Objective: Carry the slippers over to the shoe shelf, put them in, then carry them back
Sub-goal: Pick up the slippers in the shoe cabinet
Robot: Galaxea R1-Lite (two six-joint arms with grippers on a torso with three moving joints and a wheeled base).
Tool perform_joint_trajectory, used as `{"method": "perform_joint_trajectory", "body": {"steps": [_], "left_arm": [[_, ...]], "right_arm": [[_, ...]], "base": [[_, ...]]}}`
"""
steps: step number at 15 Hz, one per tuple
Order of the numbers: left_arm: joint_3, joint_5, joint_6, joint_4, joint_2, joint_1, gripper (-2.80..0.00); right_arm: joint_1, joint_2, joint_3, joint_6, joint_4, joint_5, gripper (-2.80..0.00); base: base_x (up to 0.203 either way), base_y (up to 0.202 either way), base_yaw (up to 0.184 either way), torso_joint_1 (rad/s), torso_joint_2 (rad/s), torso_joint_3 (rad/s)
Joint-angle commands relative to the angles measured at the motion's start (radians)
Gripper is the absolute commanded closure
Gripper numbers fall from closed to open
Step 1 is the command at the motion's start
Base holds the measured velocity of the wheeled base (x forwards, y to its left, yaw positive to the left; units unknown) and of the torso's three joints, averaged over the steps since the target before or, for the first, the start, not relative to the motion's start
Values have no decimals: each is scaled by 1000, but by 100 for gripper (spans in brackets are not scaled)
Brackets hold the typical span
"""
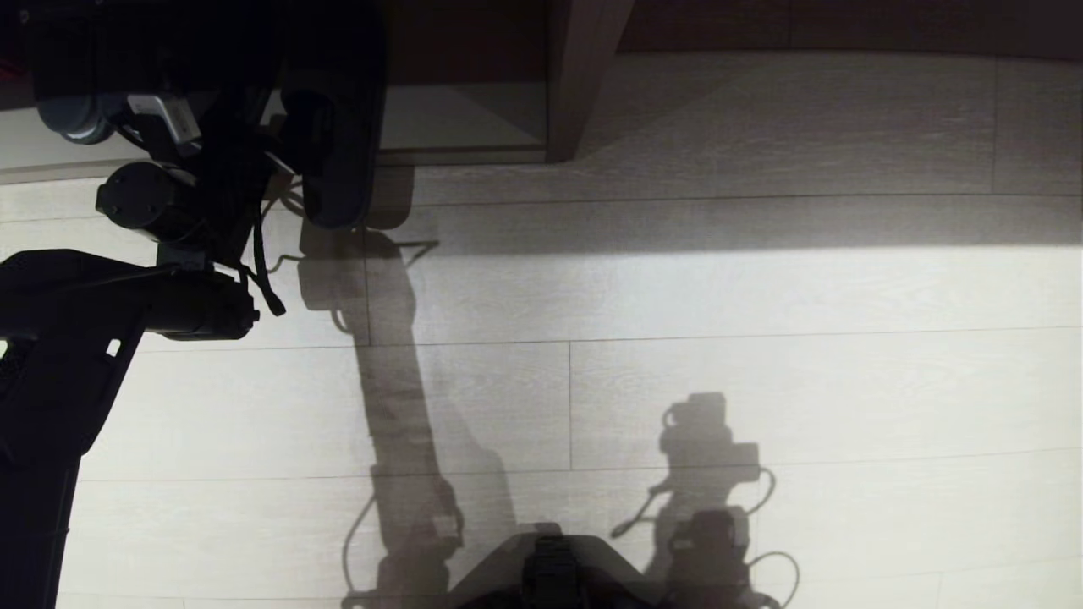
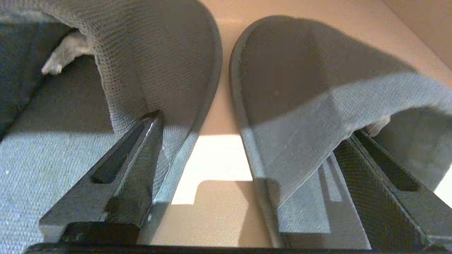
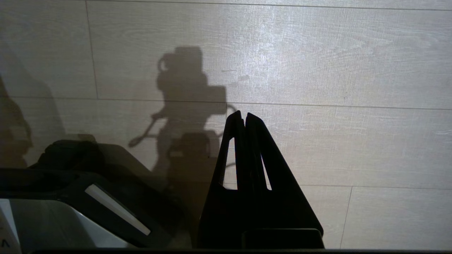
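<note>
A: Where is the left gripper (image 2: 226,141) in the left wrist view?

B: Its two black fingers (image 2: 134,158) stand wide apart, one slid into the heel opening of each of the slippers (image 2: 289,106). Each finger lies under the fabric upper of its slipper, against the inner side. The claw is spread open, not pinching anything between the jaws.

A: And the slippers themselves?

B: They sit side by side, toes pointing toward the top of that frame, with a narrow gap between them. Their front halves are in shadow on a tan-looking board, while their heels lie in bright light.

A: Can you find them in the head view?

B: One dark slipper shape shows at the upper left of the frame, beside the left arm (image 1: 169,211), its toe end reaching into the shoe shelf (image 1: 474,127). The shelf's pale base board and an upright panel show at the top centre. The second slipper I cannot make out behind the arm.

A: The right gripper (image 3: 243,116)?

B: In the right wrist view it hangs over the pale plank floor (image 3: 317,70), fingers pressed together, holding nothing. Its shadow falls on the planks at centre left.
</note>
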Motion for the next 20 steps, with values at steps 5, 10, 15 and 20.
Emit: {"method": "perform_joint_trajectory", "body": {"steps": [5, 10, 15, 20], "left_arm": [[-35, -2, 2, -9, 33, 0, -280], [-89, 0, 2, -6, 56, 0, -280], [-138, 1, 10, 5, 85, -1, -280], [-138, -1, 14, 27, 80, -1, -280]], "right_arm": [[0, -1, 0, 0, 0, 0, 0], [0, -1, 0, 0, 0, 0, 0], [0, -1, 0, 0, 0, 0, 0], [0, -1, 0, 0, 0, 0, 0]], "base": [[0, 0, 0, 0, 0, 0], [0, 0, 0, 0, 0, 0], [0, 0, 0, 0, 0, 0], [0, 0, 0, 0, 0, 0]]}}
